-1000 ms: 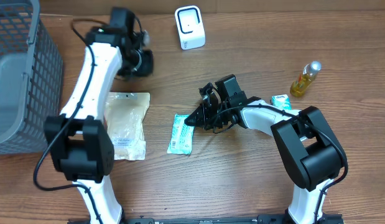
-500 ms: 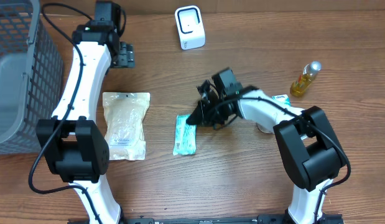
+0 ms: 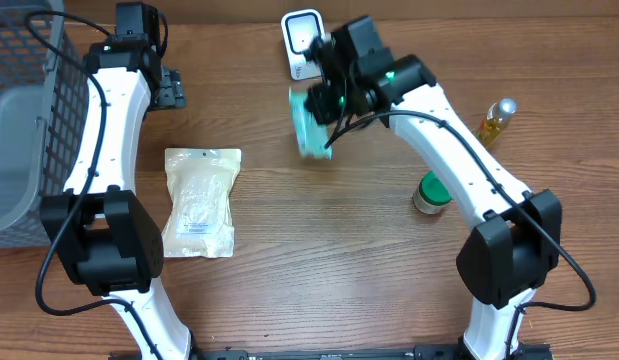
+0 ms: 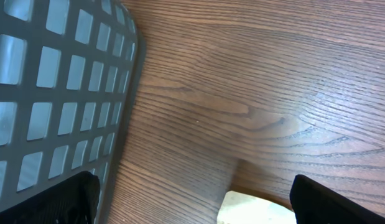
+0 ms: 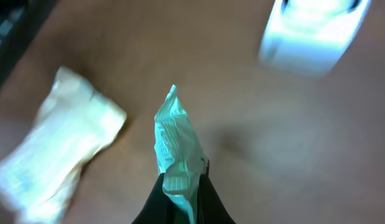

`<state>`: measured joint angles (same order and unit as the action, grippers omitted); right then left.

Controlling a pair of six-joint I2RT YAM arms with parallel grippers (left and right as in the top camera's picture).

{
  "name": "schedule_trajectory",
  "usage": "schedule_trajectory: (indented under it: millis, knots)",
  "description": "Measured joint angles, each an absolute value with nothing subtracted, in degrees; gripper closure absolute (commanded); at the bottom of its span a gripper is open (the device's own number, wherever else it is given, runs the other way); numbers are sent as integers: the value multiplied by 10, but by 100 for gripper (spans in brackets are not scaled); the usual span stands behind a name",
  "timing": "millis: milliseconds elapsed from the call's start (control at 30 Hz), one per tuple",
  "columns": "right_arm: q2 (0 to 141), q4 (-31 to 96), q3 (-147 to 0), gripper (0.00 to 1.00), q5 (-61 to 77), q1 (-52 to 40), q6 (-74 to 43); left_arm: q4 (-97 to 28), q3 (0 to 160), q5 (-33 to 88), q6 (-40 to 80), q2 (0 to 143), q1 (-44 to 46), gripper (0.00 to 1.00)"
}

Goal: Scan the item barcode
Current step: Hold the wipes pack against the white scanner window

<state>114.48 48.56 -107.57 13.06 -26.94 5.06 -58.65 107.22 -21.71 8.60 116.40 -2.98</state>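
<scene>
Overhead, the right gripper (image 3: 325,105) pinched the packet (image 3: 309,122) by one end, fingers pressed together on it, holding it in the air just in front of the scanner (image 3: 305,43). The left gripper (image 3: 169,90) hung far to the scanner's left with fingers spread, holding nothing.

To do this step well, I judged the packet's printed side should be turned square to the scanner's window and held steady close by. The pinch should sit clear of the code, and the crumpled film should hang flat.

The barcode itself could not be made out. The packet was blurred overhead, and the right wrist view showed only its creased edge (image 5: 176,149). Which side faced the scanner (image 5: 310,37) I could not tell. The left wrist view cut its own fingers off at the lower corners.
</scene>
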Motion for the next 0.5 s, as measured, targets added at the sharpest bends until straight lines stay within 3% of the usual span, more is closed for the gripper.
schedule_trajectory:
  millis: [500]
  knots:
    - [1176,218,-1080,96,-90,-320,352,-587,1072,-217,86,1164,-30,1]
